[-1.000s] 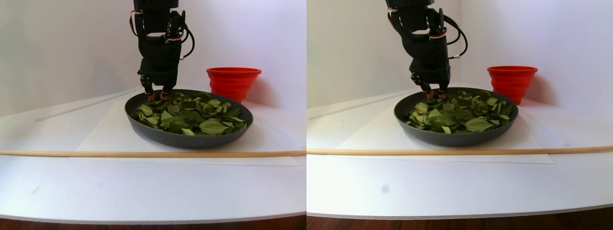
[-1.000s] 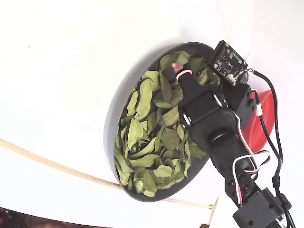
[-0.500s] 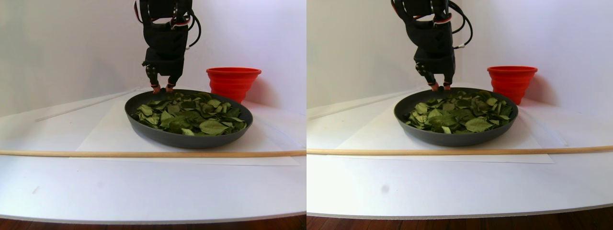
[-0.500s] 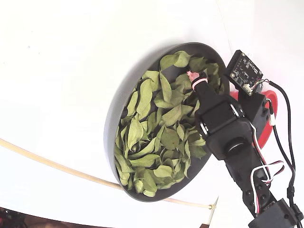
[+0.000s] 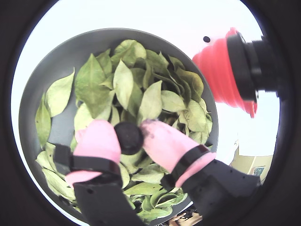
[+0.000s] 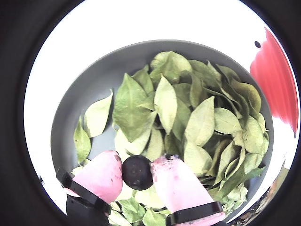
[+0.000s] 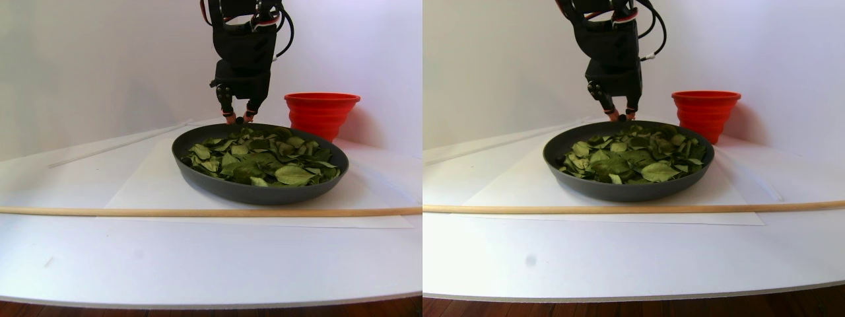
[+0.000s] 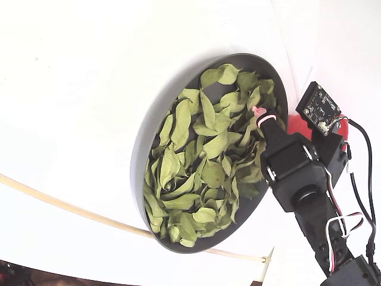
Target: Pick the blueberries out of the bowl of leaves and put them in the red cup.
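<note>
Bowl (image 5: 33,80) of leaves (image 6: 188,108) shows no other berries, red cup (image 7: 321,112) sits just beyond its rim with contents hidden, gripper (image 6: 137,173) clamps one blueberry (image 6: 137,172) above the leaves, so delivery to the cup remains.

pincer (image 7: 239,121) risen clear of the leaves (image 7: 264,156), shifted toward the red cup (image 7: 321,112), blueberry (image 6: 137,172) lifted with it

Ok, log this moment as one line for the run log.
phase: carry | gripper: shut on blueberry | position: above bowl of leaves | red cup: not reached
</note>
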`<act>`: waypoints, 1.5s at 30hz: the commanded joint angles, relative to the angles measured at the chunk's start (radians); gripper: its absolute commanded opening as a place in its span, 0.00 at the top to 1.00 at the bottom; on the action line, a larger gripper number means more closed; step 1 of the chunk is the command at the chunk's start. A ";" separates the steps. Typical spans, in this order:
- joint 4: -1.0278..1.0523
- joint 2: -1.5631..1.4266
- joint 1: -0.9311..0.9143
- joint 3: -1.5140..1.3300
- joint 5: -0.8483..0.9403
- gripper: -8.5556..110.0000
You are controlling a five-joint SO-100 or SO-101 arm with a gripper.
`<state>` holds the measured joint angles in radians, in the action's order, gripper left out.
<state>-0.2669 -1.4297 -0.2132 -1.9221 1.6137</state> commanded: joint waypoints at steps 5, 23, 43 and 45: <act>0.003 -0.184 -0.046 0.003 0.006 0.84; 0.044 -0.245 -0.127 0.017 0.012 0.84; 0.107 -0.295 -0.189 0.064 0.017 0.84; 0.112 -0.299 -0.195 0.069 0.015 0.84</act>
<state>-0.1565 -1.5815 -0.3712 -1.9221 1.6291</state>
